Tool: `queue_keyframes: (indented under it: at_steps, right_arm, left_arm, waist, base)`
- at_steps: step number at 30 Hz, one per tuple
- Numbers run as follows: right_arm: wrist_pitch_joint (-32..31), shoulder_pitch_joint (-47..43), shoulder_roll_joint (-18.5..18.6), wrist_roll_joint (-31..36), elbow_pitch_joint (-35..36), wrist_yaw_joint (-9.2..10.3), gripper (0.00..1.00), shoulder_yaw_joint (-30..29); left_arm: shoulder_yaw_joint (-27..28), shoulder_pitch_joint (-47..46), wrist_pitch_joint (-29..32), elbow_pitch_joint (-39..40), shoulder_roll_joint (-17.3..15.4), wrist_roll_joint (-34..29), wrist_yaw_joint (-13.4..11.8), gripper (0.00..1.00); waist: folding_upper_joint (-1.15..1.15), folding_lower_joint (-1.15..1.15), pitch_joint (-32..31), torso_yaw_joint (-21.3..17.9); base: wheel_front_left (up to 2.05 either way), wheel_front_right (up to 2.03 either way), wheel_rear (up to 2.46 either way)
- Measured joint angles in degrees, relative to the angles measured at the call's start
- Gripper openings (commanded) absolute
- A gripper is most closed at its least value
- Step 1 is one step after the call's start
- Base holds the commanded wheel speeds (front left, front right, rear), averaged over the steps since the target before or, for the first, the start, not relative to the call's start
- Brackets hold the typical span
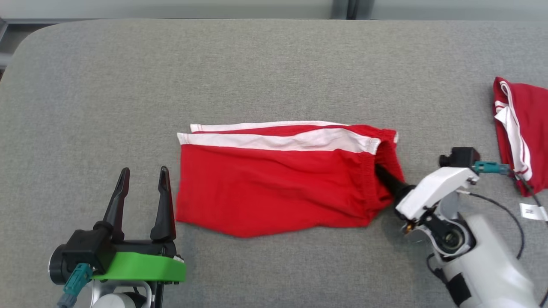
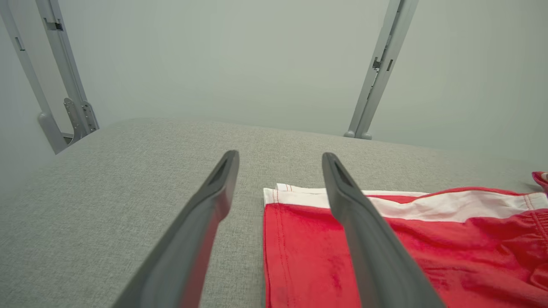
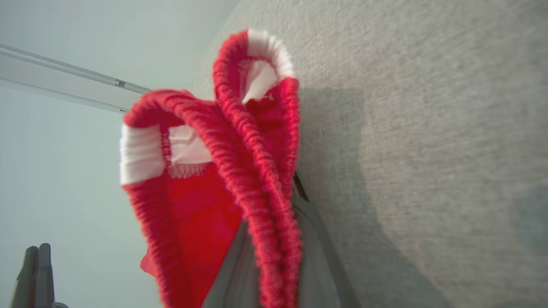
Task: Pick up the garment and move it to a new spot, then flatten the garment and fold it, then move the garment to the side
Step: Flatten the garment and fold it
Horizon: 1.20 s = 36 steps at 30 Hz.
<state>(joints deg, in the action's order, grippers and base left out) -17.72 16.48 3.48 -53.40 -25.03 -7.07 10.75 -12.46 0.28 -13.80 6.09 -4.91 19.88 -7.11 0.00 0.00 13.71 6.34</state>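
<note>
Head view: the garment (image 1: pixel 274 192), red shorts with white side stripes, lies flat near the middle of the grey table (image 1: pixel 274 64), legs stacked one on the other, waistband to the robot's right. The right pincer (image 1: pixel 384 176) is clamped on that waistband, its dark fingers disappearing into the gathered cloth. The left pincer (image 1: pixel 144 170) stands with fingers apart just beside the hem end, holding nothing. A second red garment (image 1: pixel 522 124) rests at the far right edge, well apart. The step in hand is judged to be folding the doubled shorts over again. To do it well, the grip should take every layer of the waistband, and the travel should stay low and slow so that the stacked legs do not slide open. Left wrist view: the spread fingers frame the hem corner, one finger over bare table, the other over red cloth, neither visibly touching it. Right wrist view: the ribbed waistband loops up close to the lens, one strand pinched between the two pale, blurred fingers, with the table surface alongside.
</note>
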Motion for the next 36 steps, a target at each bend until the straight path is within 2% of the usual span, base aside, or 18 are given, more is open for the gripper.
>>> queue_keyframes:
  at_steps: [3,9,13,16,18,21,26,29,33,36]
  right_arm:
    - [-0.46,-0.04,2.58,-1.24,0.56,0.00,0.00,-2.76]
    - [-3.34,-0.91,10.85,-4.91,1.92,0.03,0.00,-10.15]
    - [-5.88,-2.99,17.46,-5.82,3.45,1.75,0.00,-14.44]
    - [-8.20,-3.27,18.90,-6.67,6.65,2.11,0.00,-15.14]
    - [-10.27,-3.26,17.93,-7.31,9.84,1.94,0.00,-13.33]
    - [-12.94,-3.21,13.46,-8.91,14.60,1.53,0.00,-8.58]
    - [-13.59,-2.88,7.81,-5.58,18.89,1.70,0.00,-1.10]
    - [-12.21,-2.60,3.61,-2.42,19.05,3.22,0.00,2.67]
    - [-8.36,-1.44,-1.21,2.09,16.40,6.94,0.00,4.97]
    - [-5.70,-0.36,-2.71,5.17,14.22,9.50,0.00,6.54]
  left_arm:
    - [0.20,0.05,0.15,0.15,0.00,0.00,0.00,1.00]
    - [-0.10,0.08,0.79,1.69,0.02,0.00,0.00,1.00]
    - [-0.47,0.08,1.23,2.10,0.04,0.00,0.00,1.00]
    - [-0.47,0.08,1.54,2.19,0.04,0.01,0.00,1.00]
    - [-0.68,0.08,2.14,2.35,0.03,0.01,0.00,1.00]
    - [-0.89,0.04,2.32,2.89,-0.18,-0.18,0.05,1.00]
    - [-1.22,-0.08,3.38,3.26,-2.08,-1.57,0.51,1.00]
    - [-0.66,-0.28,4.11,3.77,-2.67,-1.97,0.49,1.00]
    - [-0.43,-0.44,4.83,3.98,-3.24,-2.53,0.49,1.00]
    - [-0.76,-0.57,5.91,4.13,-3.25,-2.58,0.49,1.00]
  waist:
    - [0.00,0.00,-0.17,-1.15]
    - [0.00,0.00,-0.50,-3.32]
    - [0.00,0.00,-0.43,-4.12]
    - [0.00,0.00,-0.35,-4.41]
    - [0.00,0.00,-0.20,-4.47]
    - [0.00,0.00,0.08,-4.68]
    - [0.00,0.00,0.43,-5.07]
    - [0.00,0.00,0.72,-5.36]
    - [0.00,0.00,1.24,-5.69]
    - [0.00,0.00,1.68,-5.73]
  base:
    - [0.00,0.00,0.00]
    - [0.00,0.00,0.00]
    - [0.00,0.00,0.00]
    - [0.00,0.00,0.00]
    - [0.00,0.00,0.00]
    - [0.00,0.00,0.00]
    - [0.00,0.00,0.00]
    - [0.00,0.00,0.00]
    - [0.00,0.00,0.00]
    - [0.00,0.00,0.00]
